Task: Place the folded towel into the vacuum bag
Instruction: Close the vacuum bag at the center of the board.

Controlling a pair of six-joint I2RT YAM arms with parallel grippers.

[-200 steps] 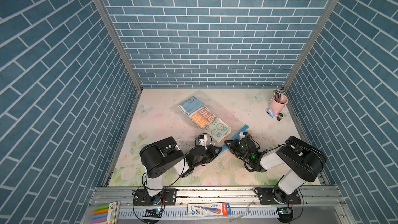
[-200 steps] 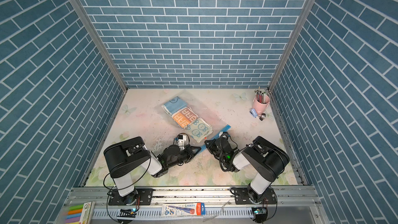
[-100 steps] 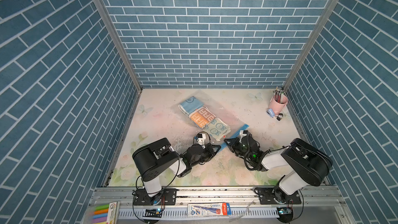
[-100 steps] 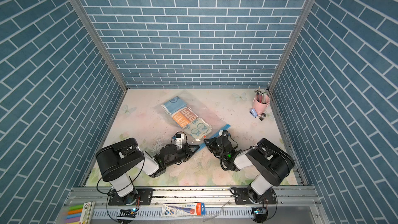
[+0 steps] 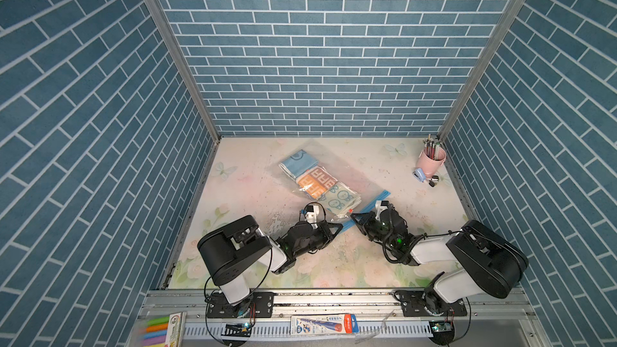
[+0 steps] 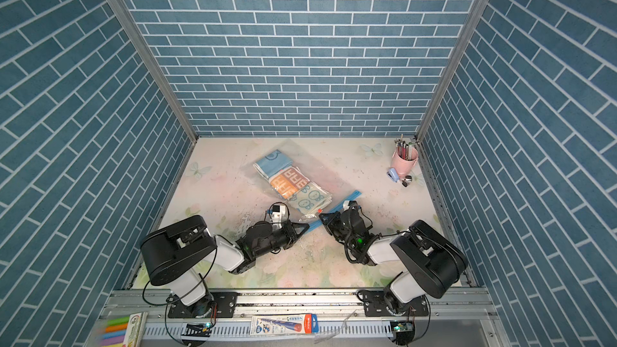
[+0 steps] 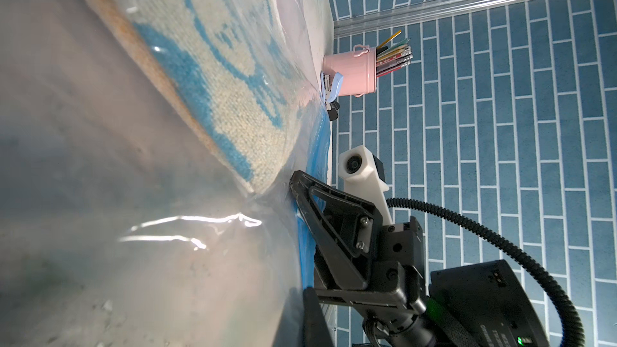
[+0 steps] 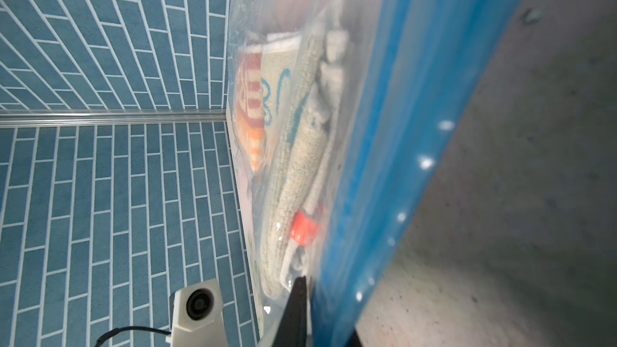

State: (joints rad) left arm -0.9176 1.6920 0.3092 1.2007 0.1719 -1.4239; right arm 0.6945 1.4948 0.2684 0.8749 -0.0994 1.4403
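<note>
Between blue brick walls (image 5: pixel 320 61), on the flowery table (image 5: pixel 253 188), the left gripper (image 5: pixel 339 225) and the right gripper (image 5: pixel 353 217) are pinching the bag (image 5: pixel 375 199).

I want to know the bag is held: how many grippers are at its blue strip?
2. The left gripper and the right gripper are nearly tip to tip at the near end of the strip; both look shut on the bag.

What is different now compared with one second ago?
The left arm and right arm swung their elbows slightly outward, apart. Nothing was taken or released: the left and right jaws stay shut on the bag's blue strip. The bag and the towel inside have shifted slightly to the right.
</note>
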